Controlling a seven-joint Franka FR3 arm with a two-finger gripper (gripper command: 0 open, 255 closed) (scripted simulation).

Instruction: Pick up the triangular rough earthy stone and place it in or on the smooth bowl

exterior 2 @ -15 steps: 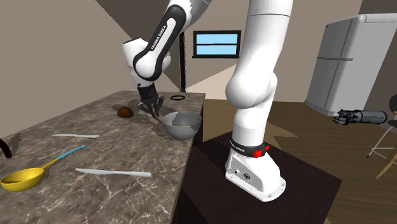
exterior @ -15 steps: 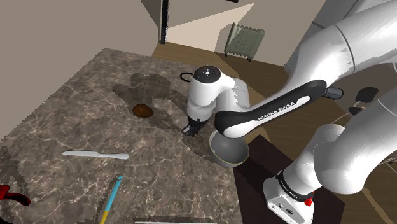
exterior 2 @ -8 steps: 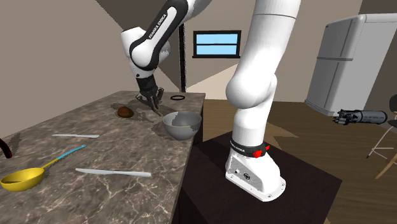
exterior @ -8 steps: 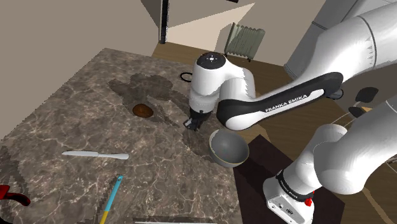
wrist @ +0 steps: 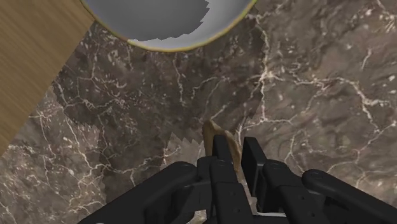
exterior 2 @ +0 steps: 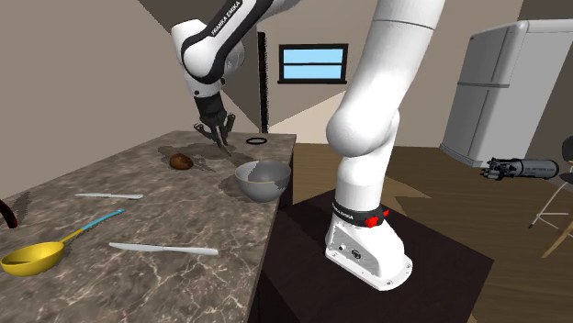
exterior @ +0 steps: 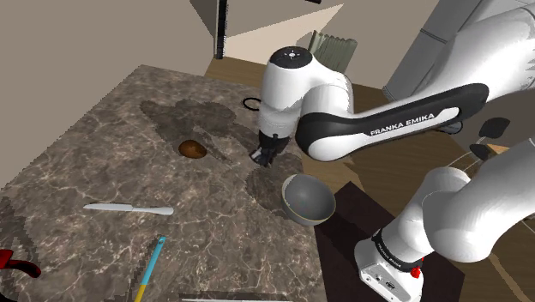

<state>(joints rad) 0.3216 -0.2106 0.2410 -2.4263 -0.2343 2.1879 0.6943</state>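
Carrying the stone across to the bowl looks like the step in hand. The tool (wrist: 236, 159) is clenched on the tan, pointed stone (wrist: 216, 135), which pokes out between the black fingers, and hangs above the dark marbled surface (exterior: 111, 129). The grey bowl (exterior: 307, 199) stands near that surface's edge, just beside and below the tool (exterior: 264, 155) in the shoulder view. Doing it well likely means a firm clamp, level travel until the stone is centred over the bowl, then lowering before release so it cannot bounce out.
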